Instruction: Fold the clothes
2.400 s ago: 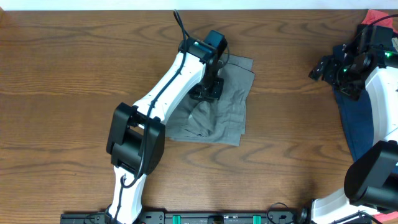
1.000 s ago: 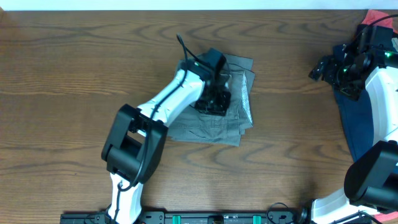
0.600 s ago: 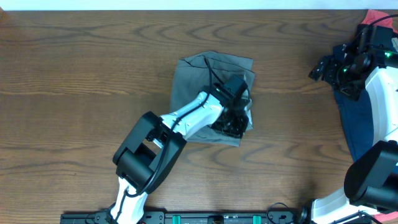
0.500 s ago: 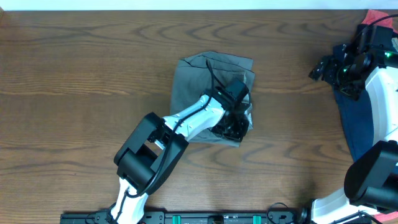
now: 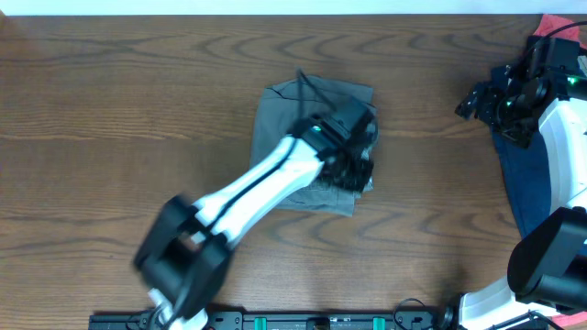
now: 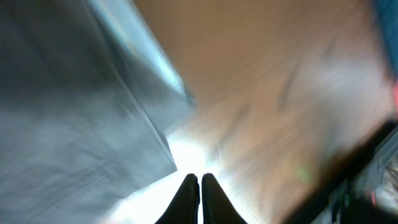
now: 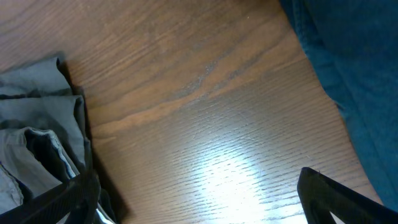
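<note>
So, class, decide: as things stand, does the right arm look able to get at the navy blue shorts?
Probably yes. The navy blue shorts lie right beside the right gripper, whose jaws stand wide open, and nothing lies between them on the table.

Brown wood-grain table (image 5: 110, 110), glossy glare; white strip (image 5: 183, 7) along far edge; black rail (image 5: 321, 322) at near edge.

No writing, label, brand, number or sign can be read in any of the three views. The left wrist view is blurred throughout, and the overhead view is too small to show any fine print
</note>
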Action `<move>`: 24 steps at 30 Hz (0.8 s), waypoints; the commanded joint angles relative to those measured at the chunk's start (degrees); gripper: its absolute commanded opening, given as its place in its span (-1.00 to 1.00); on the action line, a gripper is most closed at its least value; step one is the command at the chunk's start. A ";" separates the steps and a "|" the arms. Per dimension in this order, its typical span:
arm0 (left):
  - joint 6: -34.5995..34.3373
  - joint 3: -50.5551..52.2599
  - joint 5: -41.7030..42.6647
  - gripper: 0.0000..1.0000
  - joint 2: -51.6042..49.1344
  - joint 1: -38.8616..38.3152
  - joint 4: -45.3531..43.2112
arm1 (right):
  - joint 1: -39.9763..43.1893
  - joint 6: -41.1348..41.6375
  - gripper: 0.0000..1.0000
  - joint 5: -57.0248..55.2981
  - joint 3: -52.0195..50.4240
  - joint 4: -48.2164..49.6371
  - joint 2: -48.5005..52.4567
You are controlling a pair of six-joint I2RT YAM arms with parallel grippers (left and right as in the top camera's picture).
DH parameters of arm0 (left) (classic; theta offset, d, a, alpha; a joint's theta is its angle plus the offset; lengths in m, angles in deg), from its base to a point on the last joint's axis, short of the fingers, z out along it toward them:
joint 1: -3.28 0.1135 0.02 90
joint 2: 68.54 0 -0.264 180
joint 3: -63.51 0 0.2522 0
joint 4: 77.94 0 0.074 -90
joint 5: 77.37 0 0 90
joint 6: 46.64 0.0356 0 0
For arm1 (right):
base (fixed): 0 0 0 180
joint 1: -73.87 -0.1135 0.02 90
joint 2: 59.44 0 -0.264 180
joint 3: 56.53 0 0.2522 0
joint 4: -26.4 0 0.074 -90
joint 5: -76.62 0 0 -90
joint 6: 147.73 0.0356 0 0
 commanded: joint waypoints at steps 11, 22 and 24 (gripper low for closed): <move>1.95 -1.09 -23.54 -0.88 -6.05 3.56 -25.00 | 0.09 -0.68 0.99 -0.17 0.07 -0.04 -0.04; 3.80 -1.09 -23.54 -0.87 -21.35 5.38 -29.92 | 0.09 -0.68 0.99 -0.17 0.07 -0.04 -0.04; 4.09 -1.09 -23.56 -0.87 -22.71 5.38 -30.21 | 0.09 -0.68 0.98 -0.17 0.07 -0.02 -0.04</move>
